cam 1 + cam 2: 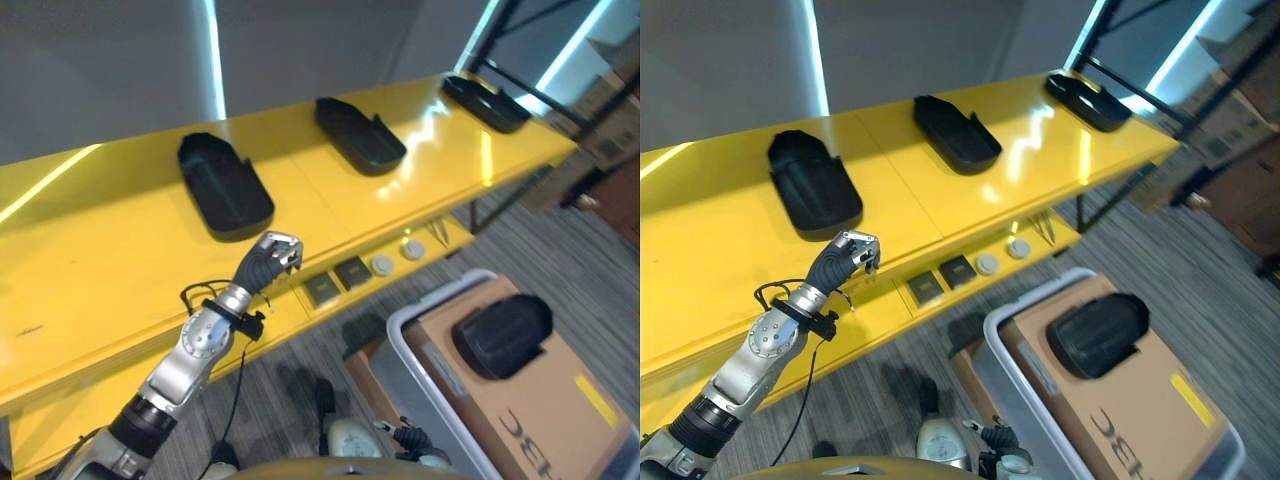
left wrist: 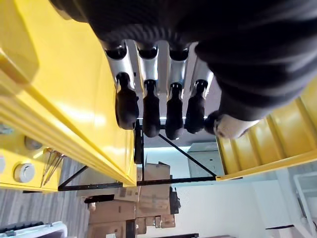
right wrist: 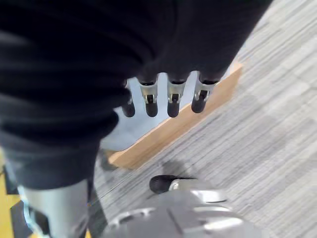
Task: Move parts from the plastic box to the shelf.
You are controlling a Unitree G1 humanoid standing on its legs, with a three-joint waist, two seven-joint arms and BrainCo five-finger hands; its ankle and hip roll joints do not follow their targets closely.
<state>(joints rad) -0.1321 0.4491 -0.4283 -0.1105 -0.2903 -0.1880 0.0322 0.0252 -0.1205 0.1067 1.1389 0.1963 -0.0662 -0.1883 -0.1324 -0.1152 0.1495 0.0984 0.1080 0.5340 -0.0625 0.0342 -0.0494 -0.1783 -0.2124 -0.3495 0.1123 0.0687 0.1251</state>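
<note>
Three black moulded parts lie along the yellow shelf (image 1: 100, 250): one at the left (image 1: 225, 185), one in the middle (image 1: 360, 135), one at the far right (image 1: 487, 103). A fourth black part (image 1: 502, 335) rests on a cardboard box (image 1: 545, 405) inside the grey plastic box (image 1: 432, 296) at the lower right. My left hand (image 1: 268, 258) hovers at the shelf's front edge, just below the leftmost part, fingers (image 2: 151, 104) curled and holding nothing. My right hand (image 3: 173, 99) hangs over the carpet, fingers relaxed, nothing in it.
A lower yellow ledge carries two dark square pieces (image 1: 338, 280) and two round white discs (image 1: 398, 257). A black metal rack and stacked cardboard boxes (image 1: 610, 110) stand at the far right. Grey carpet runs between the shelf and the box.
</note>
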